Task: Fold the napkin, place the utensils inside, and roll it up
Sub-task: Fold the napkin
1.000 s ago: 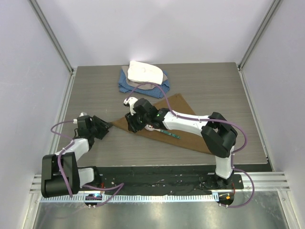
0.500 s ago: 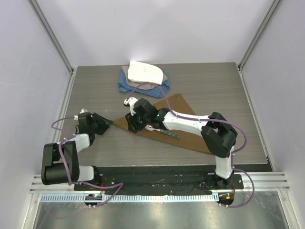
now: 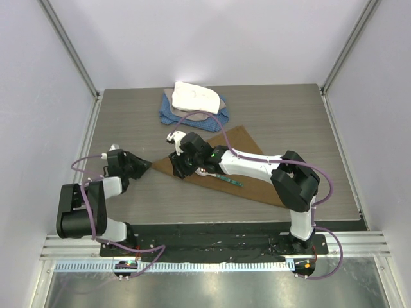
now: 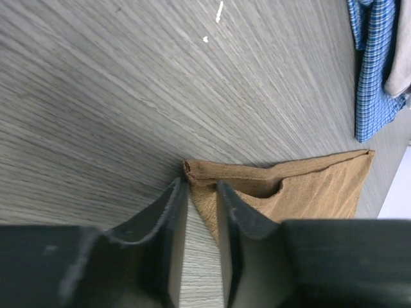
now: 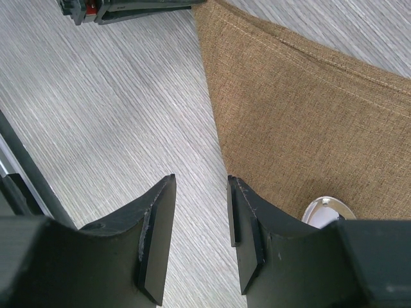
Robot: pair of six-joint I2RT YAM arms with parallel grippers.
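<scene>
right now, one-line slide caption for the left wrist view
Left gripper, jaws open, straddling a corner of the napkin on the table, blue checked cloth beyond.

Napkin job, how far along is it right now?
Done: the napkin lies folded into a triangle, with the spoon on it. In hand: the left gripper straddles its left corner, jaws not yet clamped; the right gripper hovers open over its near edge, beside the spoon. Left: rolling it up.

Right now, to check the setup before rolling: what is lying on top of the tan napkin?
The spoon lies on the napkin, green handle showing. The right gripper hangs over the napkin's left edge and hides part of the spoon's bowl.
</scene>
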